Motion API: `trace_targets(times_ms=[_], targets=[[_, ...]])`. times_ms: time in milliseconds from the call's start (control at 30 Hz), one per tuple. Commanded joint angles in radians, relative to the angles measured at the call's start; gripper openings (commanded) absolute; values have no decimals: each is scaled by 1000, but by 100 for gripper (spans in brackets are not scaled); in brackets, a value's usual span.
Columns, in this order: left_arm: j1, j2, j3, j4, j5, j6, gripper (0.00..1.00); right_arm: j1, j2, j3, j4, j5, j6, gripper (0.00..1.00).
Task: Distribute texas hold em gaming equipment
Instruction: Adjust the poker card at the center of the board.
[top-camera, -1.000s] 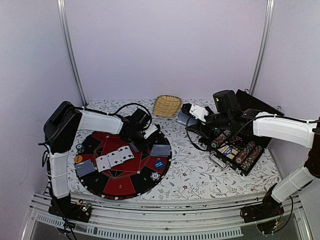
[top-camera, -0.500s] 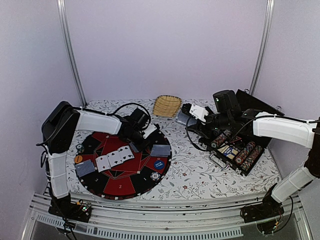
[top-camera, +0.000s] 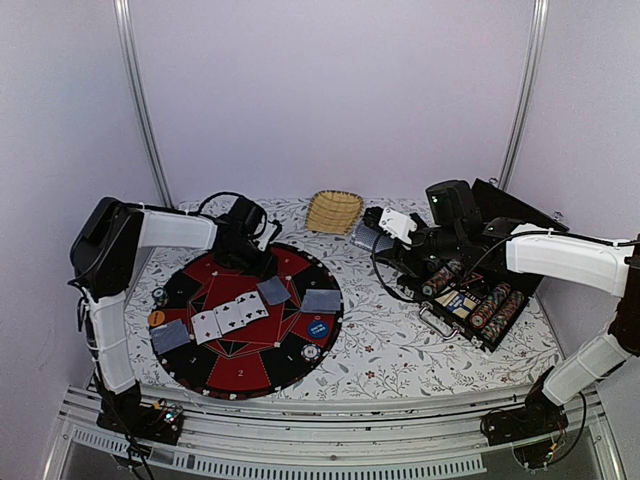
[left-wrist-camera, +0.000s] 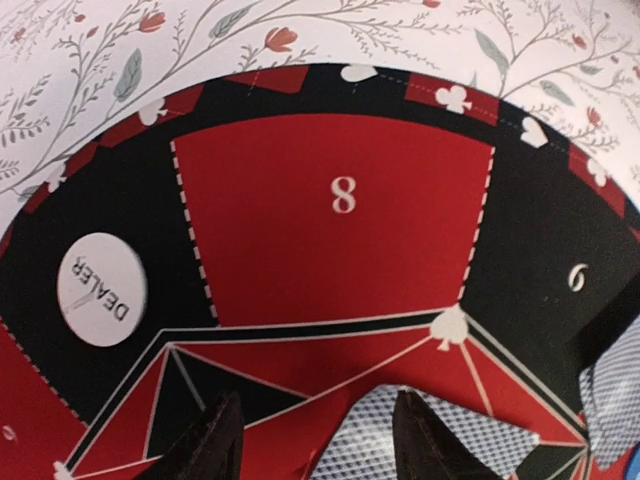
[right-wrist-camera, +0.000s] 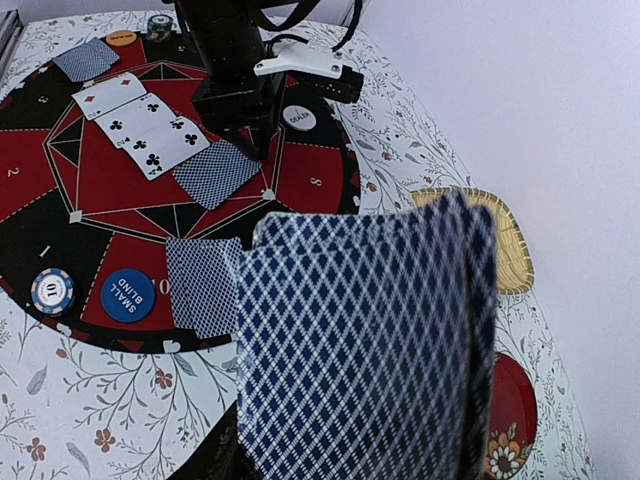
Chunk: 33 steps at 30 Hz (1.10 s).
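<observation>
My left gripper (top-camera: 252, 262) is open and empty, low over the far part of the round red-and-black poker mat (top-camera: 240, 372). In its wrist view its fingertips (left-wrist-camera: 215, 440) stand apart just above a face-down blue-backed card (left-wrist-camera: 365, 440), which lies on the mat (top-camera: 273, 290). The white dealer button (left-wrist-camera: 102, 288) sits to the left. My right gripper (top-camera: 372, 238) is shut on a deck of blue-backed cards (right-wrist-camera: 370, 340), held above the table. Two more face-down cards (top-camera: 320, 300) (top-camera: 170, 335), several face-up cards (top-camera: 230, 315), a blue small-blind button (top-camera: 318, 327) and a striped chip (top-camera: 311, 351) lie on the mat.
A woven straw basket (top-camera: 333, 210) stands at the back. An open black case (top-camera: 480, 300) with rows of chips sits at the right under my right arm. An orange chip (top-camera: 157, 318) and a dark chip (top-camera: 158, 296) lie at the mat's left edge. A dark-red plate (right-wrist-camera: 512, 405) shows below the deck.
My left gripper has drawn back and to the left, away from the face-down card, which now lies uncovered on the mat. My right arm has not moved.
</observation>
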Motion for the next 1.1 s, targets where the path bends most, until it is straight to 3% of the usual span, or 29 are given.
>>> trace_targets(times_ms=[0, 233, 600, 1067], targets=[[-15, 41, 8, 71, 50, -115, 53, -1, -20, -7, 16, -13, 8, 46], [-35, 43, -31, 130, 47, -202, 51, -1, -21, -9, 16, -15, 8, 46], [-157, 4, -145, 95, -203, -250, 48, -1, -21, -7, 12, -22, 8, 46], [-172, -30, -180, 148, -207, -348, 52, -1, -25, -8, 8, -18, 6, 46]])
